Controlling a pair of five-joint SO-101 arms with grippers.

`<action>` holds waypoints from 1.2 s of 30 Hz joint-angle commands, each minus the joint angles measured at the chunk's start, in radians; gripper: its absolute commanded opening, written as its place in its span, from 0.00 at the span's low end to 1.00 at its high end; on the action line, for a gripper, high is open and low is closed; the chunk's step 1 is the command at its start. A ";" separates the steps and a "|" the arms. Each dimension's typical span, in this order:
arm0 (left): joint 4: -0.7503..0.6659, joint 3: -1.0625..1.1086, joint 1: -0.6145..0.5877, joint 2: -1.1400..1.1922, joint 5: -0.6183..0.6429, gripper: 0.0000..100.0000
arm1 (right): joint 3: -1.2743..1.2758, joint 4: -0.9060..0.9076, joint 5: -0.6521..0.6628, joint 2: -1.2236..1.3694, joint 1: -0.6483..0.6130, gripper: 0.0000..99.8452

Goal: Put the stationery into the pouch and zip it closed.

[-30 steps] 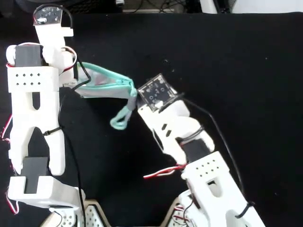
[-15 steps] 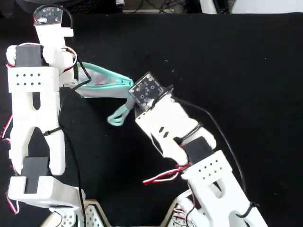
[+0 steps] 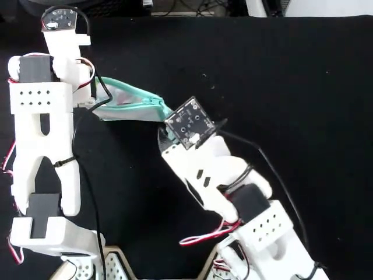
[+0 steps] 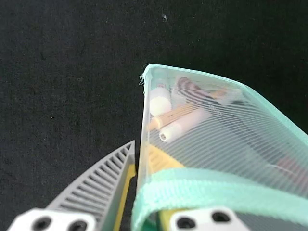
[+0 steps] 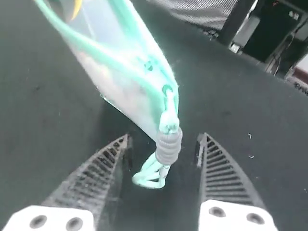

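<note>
- red and white wires [image 3: 204, 236]: loose loop at the base of the right arm, on the near side of the table.
- right gripper [image 5: 163, 138]: jaws spread, one ribbed finger on either side of the pull cord, gripping nothing.
- pull cord [image 5: 167, 144]: teal loop with a grey bead, hanging from the pouch's end corner.
- camera board [image 3: 189, 122]: seen from above, it covers that corner.
- pouch [image 3: 128, 102]: clear, ribbed, teal-trimmed, lying between the two arms.
- stationery [image 4: 185, 122]: pens inside the pouch, visible through its wall.
- left gripper [image 4: 149, 192]: pinching the pouch's far end.
- table [image 3: 291, 87]: black cloth.
</note>
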 commanded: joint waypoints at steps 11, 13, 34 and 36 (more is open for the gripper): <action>-0.005 0.082 -0.024 0.060 0.000 0.03 | 0.148 -0.311 -0.005 -0.015 0.051 0.22; -0.005 0.082 -0.024 0.060 0.000 0.03 | 0.154 -0.324 -0.005 -0.013 0.060 0.22; -0.005 0.082 -0.024 0.060 0.000 0.03 | 0.035 -0.422 -0.005 0.263 0.060 0.22; -0.005 0.082 -0.024 0.060 0.000 0.03 | 0.033 -0.419 -0.005 0.266 0.060 0.21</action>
